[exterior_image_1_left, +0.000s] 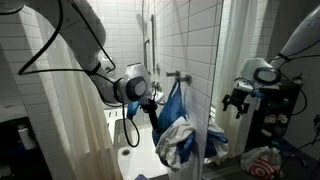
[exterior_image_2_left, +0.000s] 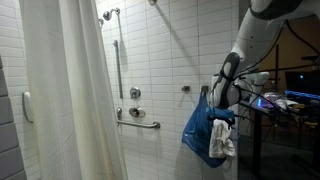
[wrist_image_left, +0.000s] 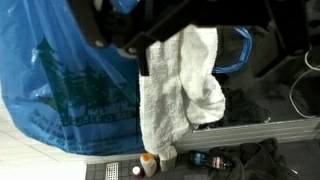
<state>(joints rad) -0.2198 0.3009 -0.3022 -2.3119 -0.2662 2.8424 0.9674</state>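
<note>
Blue bag (exterior_image_2_left: 203, 130) hangs by tiled wall (exterior_image_2_left: 165, 45), white towel (exterior_image_2_left: 226, 142) over edge; gripper (exterior_image_1_left: 152, 101) alongside, jaws wide.

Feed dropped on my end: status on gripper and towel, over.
Gripper open, close up on white towel. Towel hangs against blue plastic bag by the tiled wall. Nothing between gripper and towel. Over.

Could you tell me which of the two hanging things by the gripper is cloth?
The white fluffy towel; the blue plastic bag beside it is glossy, with a green print.
</note>
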